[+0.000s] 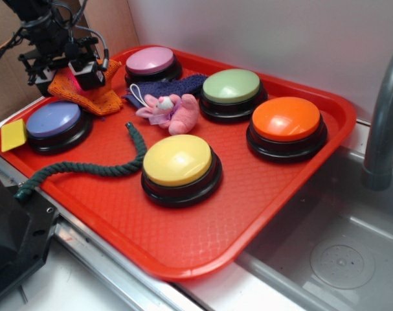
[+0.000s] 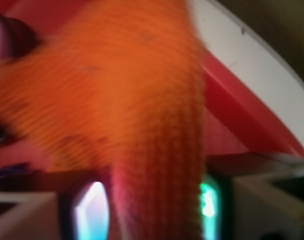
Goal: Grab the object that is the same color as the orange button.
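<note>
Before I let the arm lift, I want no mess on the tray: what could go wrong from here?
1. The gripper seems to pinch only a fold of the floppy orange cloth, so it could slip out on the lift.
2. The cloth lies beside the purple button and the dark blue cloth; a dragging corner might snag either.
3. The wrist view is blurred, so the grip is hard to confirm.

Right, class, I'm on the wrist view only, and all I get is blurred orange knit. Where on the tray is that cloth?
Observer: The orange cloth lies at the tray's far left corner, beside the blue button.
Operator: And the orange button?
Observer: The orange button sits across the tray, next to the green button.
Operator: Anything crowding the cloth?
Observer: A pink plush toy lies nearby, and the pincer appears to pinch the cloth from above.
</note>
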